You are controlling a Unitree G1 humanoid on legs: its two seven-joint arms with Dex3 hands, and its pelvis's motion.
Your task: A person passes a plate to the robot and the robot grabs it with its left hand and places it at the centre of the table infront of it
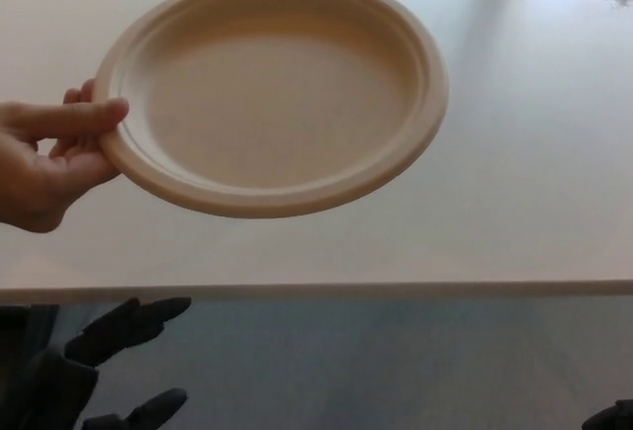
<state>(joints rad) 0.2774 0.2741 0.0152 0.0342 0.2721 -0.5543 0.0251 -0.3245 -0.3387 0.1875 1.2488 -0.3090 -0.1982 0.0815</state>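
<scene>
A person's hand [45, 158] holds the plate [272, 89] above the table [524, 173], left hand [94, 371] below-left.

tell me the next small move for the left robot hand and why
Probably raise the left robot hand toward the plate's near rim. It sits open below the table edge, while a person's hand holds the plate by its left rim above the table.

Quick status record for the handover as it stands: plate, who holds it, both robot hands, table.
plate: round beige paper plate, empty, held in the air above the table
holder: person's hand, pinching the plate's left rim
left hand: black robot hand, lower left, below the table edge, fingers apart, holding nothing
right hand: only a dark sliver at the lower right corner, state unreadable
table: white tabletop
handover: not yet made
</scene>
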